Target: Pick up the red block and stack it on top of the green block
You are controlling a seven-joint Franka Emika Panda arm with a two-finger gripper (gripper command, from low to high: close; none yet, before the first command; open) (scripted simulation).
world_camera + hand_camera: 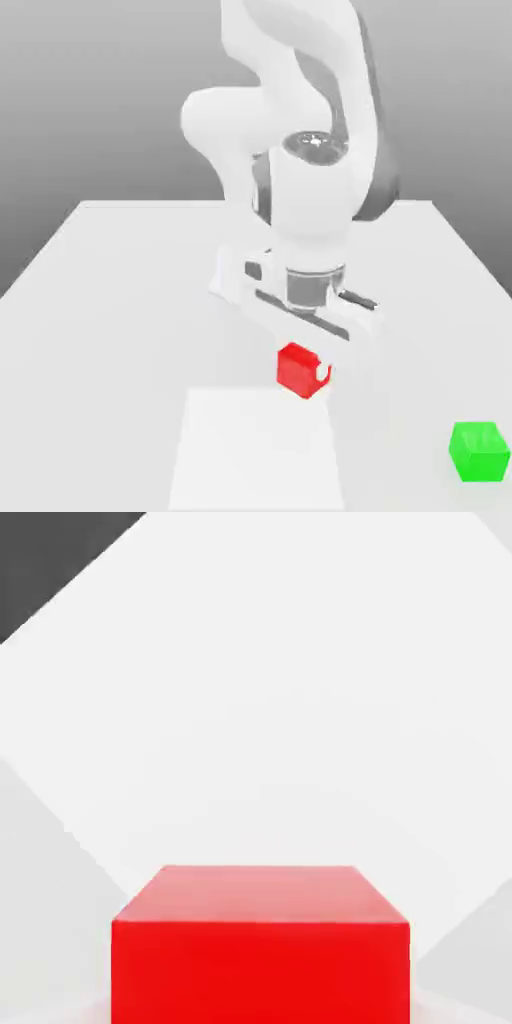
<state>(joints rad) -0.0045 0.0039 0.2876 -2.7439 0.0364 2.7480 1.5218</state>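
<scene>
While the red block [299, 369] sits directly under the arm's hand, the jaws [303, 372] are closed on it: one white fingertip [322, 374] shows pressed against the block's side toward the exterior view's right, the other is hidden behind the cube. Can't tell for sure whether the block rests on the tabletop [120, 300] or is just off it; no clear gap shows beneath it.

Hand view: red block [260, 952] seen close up, top face and one side face visible, plain, glossy, squarely framed. Behind it, pale tabletop [260, 712] with a brighter patch over it and a dark corner of background past its edge.

Block position in the exterior view: near the tabletop's middle, slightly toward the camera, at the far edge of a brighter rectangular patch [255, 450] on the surface.

Green block [479, 451] is on the tabletop, well apart from the red one, toward the exterior view's right and nearer the camera, close to the picture's corner. Upright, nothing touching it, nothing on top.

Arm [300, 120]: white Panda, comes down from the far side; wrist vertical over the red block, hand bar [300, 300] running diagonally across the view. Grey background behind the tabletop.
</scene>
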